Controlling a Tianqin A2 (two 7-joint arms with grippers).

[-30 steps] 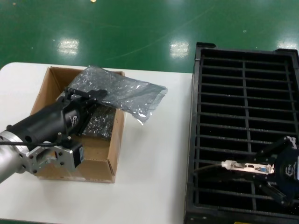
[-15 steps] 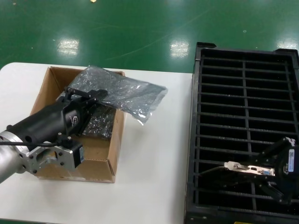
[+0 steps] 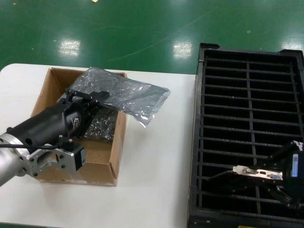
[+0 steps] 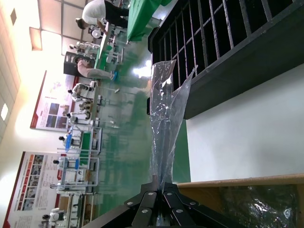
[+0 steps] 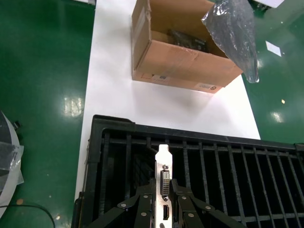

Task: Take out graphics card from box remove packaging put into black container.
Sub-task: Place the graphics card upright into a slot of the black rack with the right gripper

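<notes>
The right gripper (image 3: 266, 176) is clamped on the graphics card (image 3: 251, 172) (bracket end outward) over the black container's (image 3: 247, 61) near slots. The left gripper (image 3: 90, 96) pinches the packaging (image 3: 123, 97) above the box (image 3: 107, 164).

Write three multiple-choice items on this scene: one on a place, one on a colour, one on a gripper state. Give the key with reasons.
1. Where is the slim dark graphics card with silver bracket?
A. in the brown cardboard box
B. over the black slotted plastic container
C. on the white table

2. What colour is the floor?
A. green
B. grey
C. blue

3. What does the left gripper hold?
A. nothing
B. the card
C. the translucent crinkly plastic bag

Key: B, the right gripper holds it above the container. A, green floor. C, the left gripper pinches the bag over the box.
</notes>
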